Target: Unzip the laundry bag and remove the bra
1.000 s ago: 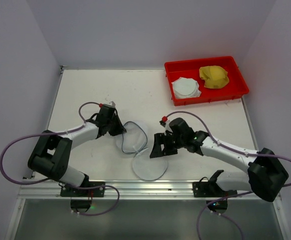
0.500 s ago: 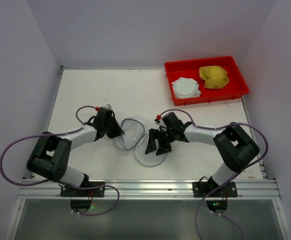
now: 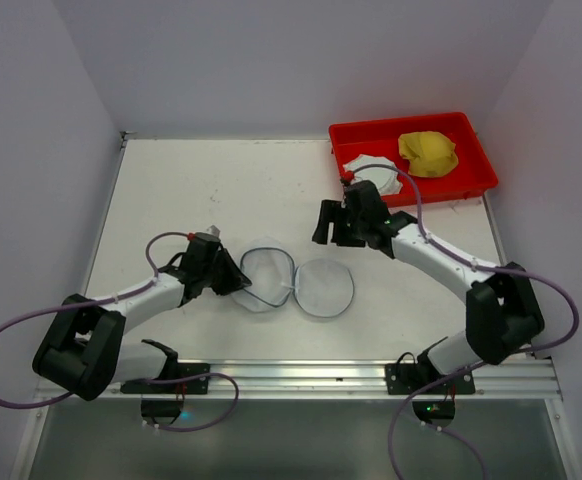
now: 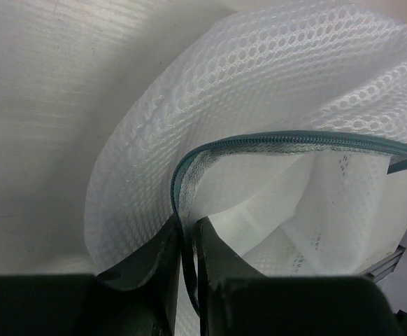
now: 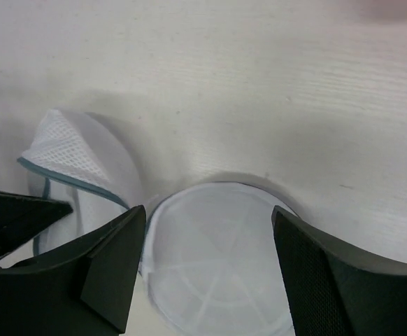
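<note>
The left claw pinches the blue-grey zipper edge at the left of the small round white mesh laundry bag. The bag now lies flipped open, so unzipping looks done. Soft whitish cloth inside looks like the bag's own mesh. The right claw has lifted away behind the bag, open and empty.

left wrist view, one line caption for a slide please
Left hand pinches the blue-grey zipper edge of the opened white mesh laundry bag on the pale table.
</note>
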Motion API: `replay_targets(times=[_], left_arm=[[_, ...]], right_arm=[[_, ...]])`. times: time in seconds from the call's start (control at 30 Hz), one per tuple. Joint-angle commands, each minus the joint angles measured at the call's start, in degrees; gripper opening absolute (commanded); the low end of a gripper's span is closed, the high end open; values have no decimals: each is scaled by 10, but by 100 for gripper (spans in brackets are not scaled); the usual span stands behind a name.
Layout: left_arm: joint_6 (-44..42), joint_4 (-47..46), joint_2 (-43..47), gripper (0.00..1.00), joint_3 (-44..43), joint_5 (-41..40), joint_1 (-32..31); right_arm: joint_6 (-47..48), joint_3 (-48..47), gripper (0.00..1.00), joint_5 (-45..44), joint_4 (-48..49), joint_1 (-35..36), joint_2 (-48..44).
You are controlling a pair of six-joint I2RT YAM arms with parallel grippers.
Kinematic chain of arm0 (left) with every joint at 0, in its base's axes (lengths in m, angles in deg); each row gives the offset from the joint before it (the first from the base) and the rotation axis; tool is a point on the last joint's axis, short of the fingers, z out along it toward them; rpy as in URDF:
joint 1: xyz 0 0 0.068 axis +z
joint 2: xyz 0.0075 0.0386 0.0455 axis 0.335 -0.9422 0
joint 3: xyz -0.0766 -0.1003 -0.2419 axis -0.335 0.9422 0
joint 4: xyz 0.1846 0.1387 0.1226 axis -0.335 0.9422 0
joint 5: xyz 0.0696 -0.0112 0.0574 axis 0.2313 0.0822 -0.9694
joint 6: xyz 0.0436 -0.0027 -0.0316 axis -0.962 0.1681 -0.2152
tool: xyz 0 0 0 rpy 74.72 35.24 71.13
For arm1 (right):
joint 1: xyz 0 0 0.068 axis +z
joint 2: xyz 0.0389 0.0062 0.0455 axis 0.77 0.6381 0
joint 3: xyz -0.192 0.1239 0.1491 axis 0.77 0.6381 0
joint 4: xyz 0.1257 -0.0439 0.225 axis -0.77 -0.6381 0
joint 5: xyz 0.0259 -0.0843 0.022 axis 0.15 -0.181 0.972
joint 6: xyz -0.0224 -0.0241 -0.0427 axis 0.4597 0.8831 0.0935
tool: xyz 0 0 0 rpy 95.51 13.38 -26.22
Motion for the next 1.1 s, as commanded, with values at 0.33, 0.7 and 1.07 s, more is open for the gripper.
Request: replay_targets(times=[0.33, 0.7, 1.07], left_arm=[[71, -26, 7, 16, -22, -31, -5], [70, -26, 1, 15, -19, -34, -4], [56, -15, 0, 15, -30, -39, -5]], right_arm=[[-113, 186, 64, -95, -43, -2, -103], [-131, 214, 38, -24, 11, -2, -58], [-106, 175, 0, -94, -58, -5, -130]])
